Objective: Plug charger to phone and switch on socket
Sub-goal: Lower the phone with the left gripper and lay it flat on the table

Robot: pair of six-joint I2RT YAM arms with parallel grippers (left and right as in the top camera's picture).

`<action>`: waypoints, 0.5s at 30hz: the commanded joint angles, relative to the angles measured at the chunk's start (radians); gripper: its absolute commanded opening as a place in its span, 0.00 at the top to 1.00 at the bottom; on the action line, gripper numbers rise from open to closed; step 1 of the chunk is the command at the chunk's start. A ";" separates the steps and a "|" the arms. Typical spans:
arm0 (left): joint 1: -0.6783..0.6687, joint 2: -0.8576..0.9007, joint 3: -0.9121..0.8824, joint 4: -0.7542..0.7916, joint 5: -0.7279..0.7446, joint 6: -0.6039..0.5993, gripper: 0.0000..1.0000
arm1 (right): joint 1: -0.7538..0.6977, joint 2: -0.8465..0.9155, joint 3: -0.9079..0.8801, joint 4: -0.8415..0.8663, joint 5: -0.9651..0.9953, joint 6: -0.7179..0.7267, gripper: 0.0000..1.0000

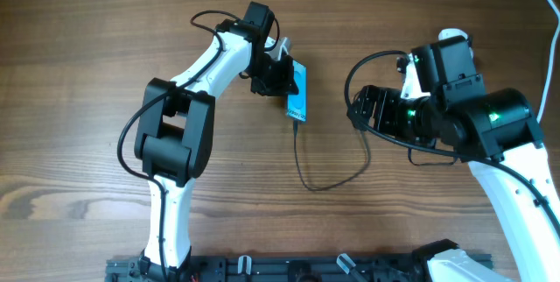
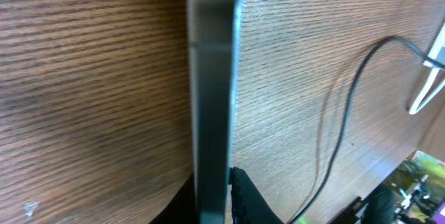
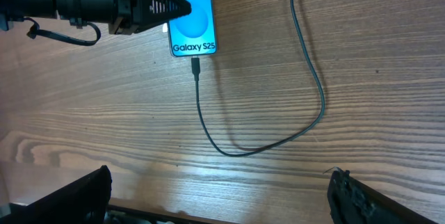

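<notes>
While the right gripper gapes wide and empty, the left gripper is closed on the phone.
Beyond the near gripper we see the charger, a thin black cable looping on the grained wooden table; its small plug tip touches the short edge of the flat, glossy cyan phone with its slim grey rim.

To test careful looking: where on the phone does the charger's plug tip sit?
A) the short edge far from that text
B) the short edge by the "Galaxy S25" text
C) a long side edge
B: the right wrist view shows the charger tip meeting the phone just below that text.
</notes>
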 commanded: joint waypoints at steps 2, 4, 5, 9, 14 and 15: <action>0.005 0.017 0.003 -0.001 -0.047 0.032 0.77 | -0.005 0.008 0.013 -0.003 -0.013 0.002 0.00; 0.005 0.017 0.003 -0.005 -0.064 0.032 0.71 | -0.005 0.008 0.013 -0.006 -0.013 0.001 0.00; 0.005 0.017 0.003 -0.009 -0.074 0.032 0.70 | -0.005 0.008 0.013 -0.006 -0.013 0.001 0.00; 0.005 0.017 0.003 -0.032 -0.127 0.032 0.62 | -0.005 0.008 0.013 -0.015 -0.009 0.000 0.00; 0.005 0.017 0.003 -0.065 -0.194 0.032 0.56 | -0.005 0.008 0.013 -0.025 -0.008 0.000 0.00; 0.005 0.017 0.003 -0.071 -0.195 0.032 0.55 | -0.005 0.008 0.013 -0.030 -0.003 0.000 0.00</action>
